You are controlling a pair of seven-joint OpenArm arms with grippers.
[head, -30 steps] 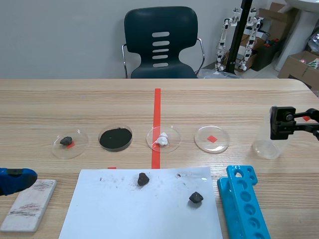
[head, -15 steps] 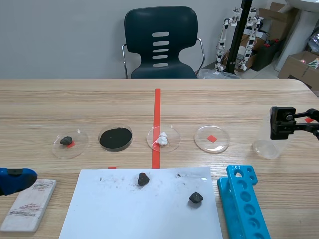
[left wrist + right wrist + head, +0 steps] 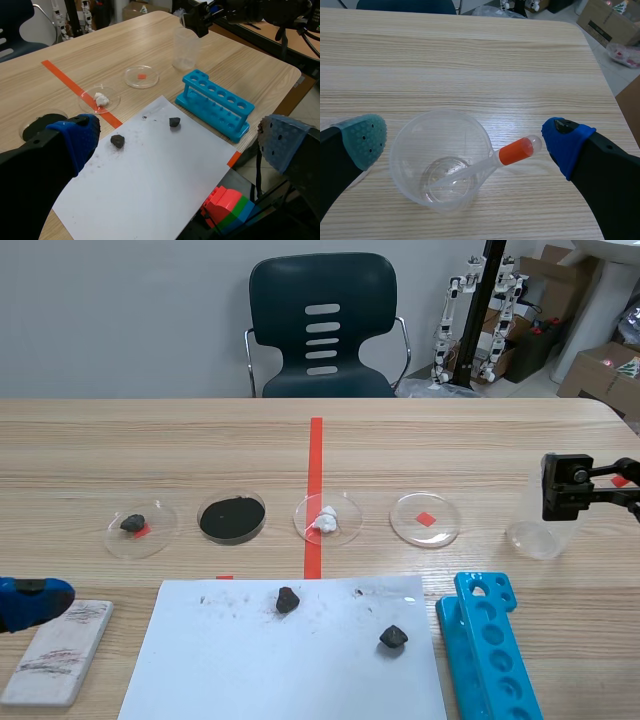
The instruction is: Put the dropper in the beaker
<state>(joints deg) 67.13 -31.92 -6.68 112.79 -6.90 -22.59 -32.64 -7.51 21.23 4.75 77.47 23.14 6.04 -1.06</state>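
Note:
A clear plastic beaker stands upright on the wooden table, directly under my right gripper. The dropper lies inside it, its tip on the beaker's floor and its orange-red bulb leaning out over the rim toward the blue pad. The right gripper is open, its fingers on either side of the beaker and touching nothing. In the scene view the beaker sits at the far right, partly behind the right gripper. My left gripper hangs open and holds nothing near the front left edge.
Several petri dishes line the table's middle. White paper with two black lumps lies in front. A blue tube rack stands at the front right, a white streak plate at the front left. A chair stands across the table.

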